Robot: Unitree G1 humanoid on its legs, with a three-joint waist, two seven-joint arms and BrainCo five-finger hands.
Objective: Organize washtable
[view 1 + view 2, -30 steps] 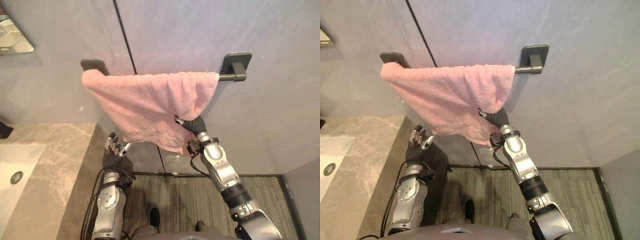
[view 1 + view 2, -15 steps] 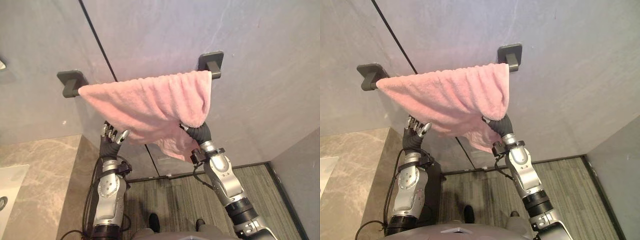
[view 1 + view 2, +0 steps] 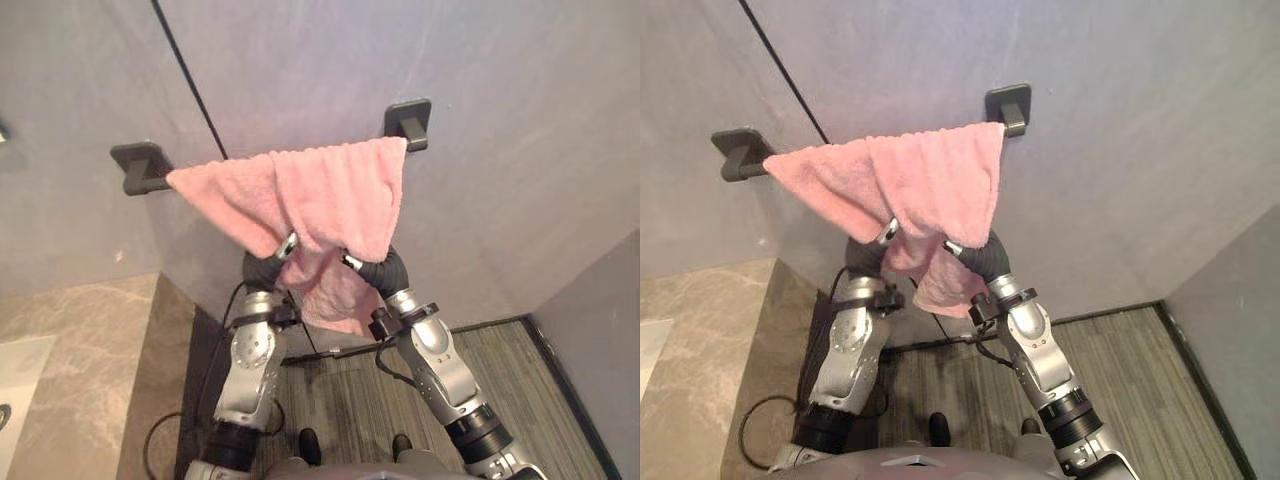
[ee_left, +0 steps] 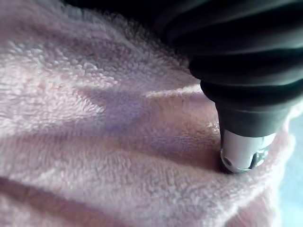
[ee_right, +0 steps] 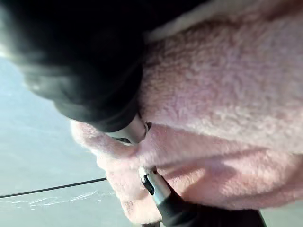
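Observation:
A pink towel [image 3: 335, 190] hangs over a dark towel bar whose mounts [image 3: 140, 165] [image 3: 408, 118] are fixed to the grey wall. My left hand [image 3: 266, 268] is raised under the towel's left half, where the cloth is bunched; one finger [image 3: 287, 243] pokes out and the rest are buried in the pile [image 4: 94, 118]. My right hand [image 3: 378, 272] is under the towel's right lower edge. In the right wrist view its thumb [image 5: 156, 187] lies on the towel [image 5: 213, 104], near the tip of my left thumb.
A beige marble counter [image 3: 80, 340] with the corner of a white sink [image 3: 15, 365] lies at the lower left. A striped floor mat [image 3: 540, 380] runs along the foot of the wall. A side wall closes in at the right.
My left hand has risen and moved right, from open below the towel into its folds. The towel's left part has gathered toward the middle. The right hand keeps its hold.

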